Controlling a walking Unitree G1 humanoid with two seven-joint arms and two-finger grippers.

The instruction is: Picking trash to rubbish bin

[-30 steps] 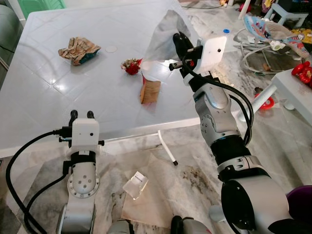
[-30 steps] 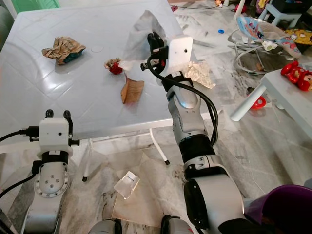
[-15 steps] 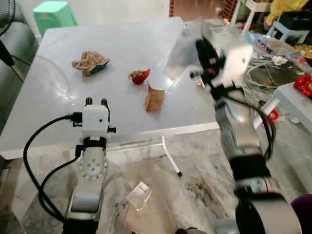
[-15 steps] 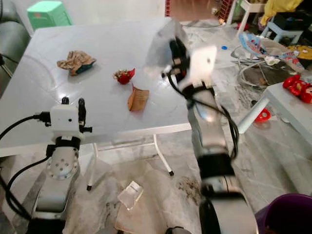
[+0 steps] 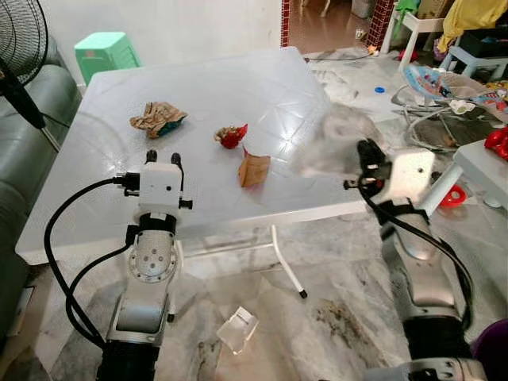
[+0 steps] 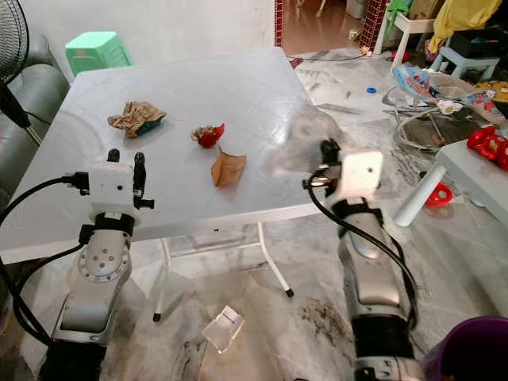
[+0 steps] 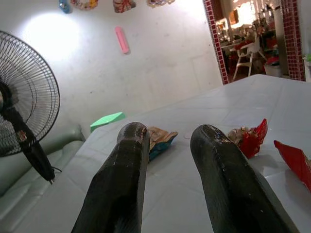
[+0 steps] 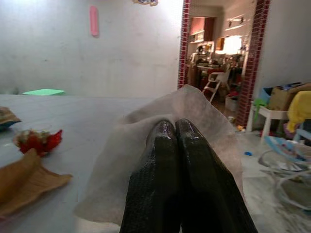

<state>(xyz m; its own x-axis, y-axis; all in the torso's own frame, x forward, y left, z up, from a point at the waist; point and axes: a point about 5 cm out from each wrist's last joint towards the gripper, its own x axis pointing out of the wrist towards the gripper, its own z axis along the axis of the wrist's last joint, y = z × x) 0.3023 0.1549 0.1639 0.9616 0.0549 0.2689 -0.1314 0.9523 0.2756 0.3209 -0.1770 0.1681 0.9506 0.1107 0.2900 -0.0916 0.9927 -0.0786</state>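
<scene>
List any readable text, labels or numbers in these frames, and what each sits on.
None readable.
Crumpled brown wrapper: print too small to read.
Red wrapper: no legible marks.
Tissue in the right tool: blank.
Wall stickers: no lettering visible.

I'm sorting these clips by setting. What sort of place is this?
Most likely a family home's living area: a baby bouncer and red toys lie on the marble floor, a sofa and standing fan flank a white table, and a doorway leads into further rooms.
</scene>
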